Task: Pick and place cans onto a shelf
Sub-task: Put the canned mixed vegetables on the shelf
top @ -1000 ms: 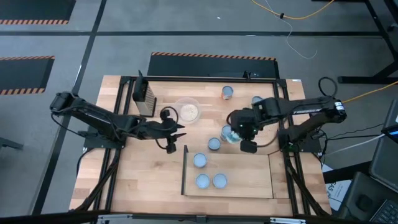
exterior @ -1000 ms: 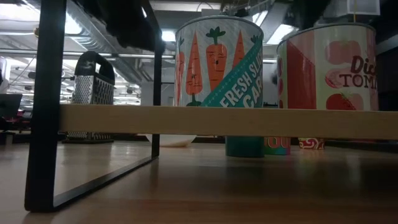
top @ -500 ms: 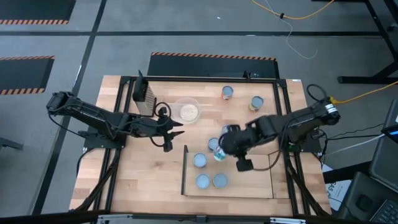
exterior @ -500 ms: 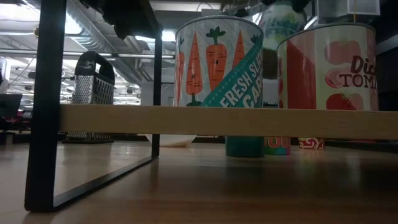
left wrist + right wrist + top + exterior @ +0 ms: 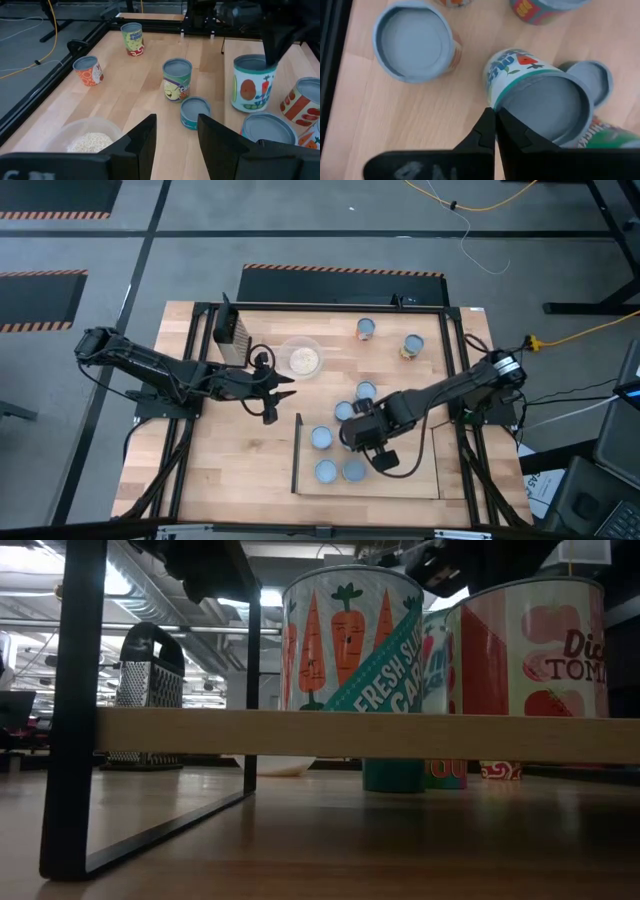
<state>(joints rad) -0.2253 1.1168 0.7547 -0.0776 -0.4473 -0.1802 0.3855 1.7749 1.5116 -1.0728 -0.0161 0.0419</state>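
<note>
My right pincer [image 5: 352, 433] sits just right of centre in the high view, above the shelf [image 5: 410, 470], its fingers pinched tight on the rim of a teal-labelled can [image 5: 540, 95]. Three cans rest on the shelf near its left edge: one [image 5: 321, 438] beside my held can and two [image 5: 326, 471] in front. Other cans [image 5: 366, 329] stand on the counter [image 5: 200, 470] toward the upper middle. My left pincer [image 5: 285, 387] hangs spread open, empty, left of centre near the bowl [image 5: 302, 358].
</note>
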